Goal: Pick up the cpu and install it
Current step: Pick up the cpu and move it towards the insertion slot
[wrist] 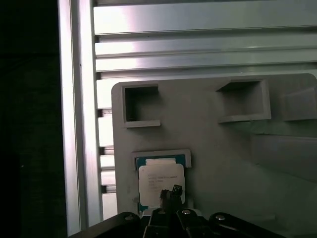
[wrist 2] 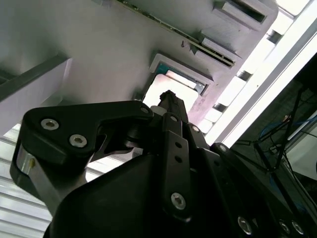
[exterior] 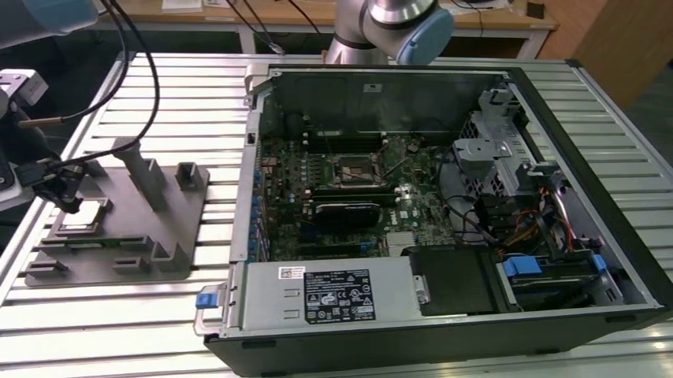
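Gripper (wrist: 171, 192) sits directly over cpu (wrist: 159, 179), which lies in the grey fixture (wrist: 223, 148) recess beneath it; open or closed: closed.

The arm (exterior: 392, 27) stands at the far side in the exterior view, with another link at that view's upper left, where the gripper (exterior: 65, 195) hangs low and points down; in both wrist views the gripper (wrist 2: 168, 97) (wrist: 171, 192) tapers to a narrow dark tip

Black pincer (wrist 2: 168, 95) close to cpu (wrist 2: 181, 80), cpu in grey fixture (wrist 2: 99, 39) pocket
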`<state>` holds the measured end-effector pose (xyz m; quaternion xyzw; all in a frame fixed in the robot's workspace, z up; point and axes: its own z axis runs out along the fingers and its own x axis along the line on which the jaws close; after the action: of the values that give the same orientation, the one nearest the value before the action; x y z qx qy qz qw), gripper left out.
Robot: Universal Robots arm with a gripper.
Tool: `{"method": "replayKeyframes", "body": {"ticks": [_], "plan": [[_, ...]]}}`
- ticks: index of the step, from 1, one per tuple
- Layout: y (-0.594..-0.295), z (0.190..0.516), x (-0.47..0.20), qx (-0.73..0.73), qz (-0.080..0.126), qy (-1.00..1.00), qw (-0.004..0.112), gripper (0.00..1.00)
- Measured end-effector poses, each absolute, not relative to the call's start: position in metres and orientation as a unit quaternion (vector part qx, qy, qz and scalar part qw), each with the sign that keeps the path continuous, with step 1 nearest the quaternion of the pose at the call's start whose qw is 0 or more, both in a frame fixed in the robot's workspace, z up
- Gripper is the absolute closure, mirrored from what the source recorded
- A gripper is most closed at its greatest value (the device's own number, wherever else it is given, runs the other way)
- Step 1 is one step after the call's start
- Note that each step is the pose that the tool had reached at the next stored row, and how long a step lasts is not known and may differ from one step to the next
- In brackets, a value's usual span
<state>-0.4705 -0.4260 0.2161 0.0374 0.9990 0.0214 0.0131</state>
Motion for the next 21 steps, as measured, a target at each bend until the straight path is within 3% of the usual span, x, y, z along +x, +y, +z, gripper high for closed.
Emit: {"method": "replayKeyframes", "body": {"ticks": [16,19,21], "plan": [[-0.426,0.203,-0.471,0.037,0.021,0.999,0.013,0.89],[-0.426,0.203,-0.471,0.037,0.021,0.999,0.013,0.71],[-0.426,0.202,-0.471,0.037,0.021,0.999,0.013,0.65]]}}
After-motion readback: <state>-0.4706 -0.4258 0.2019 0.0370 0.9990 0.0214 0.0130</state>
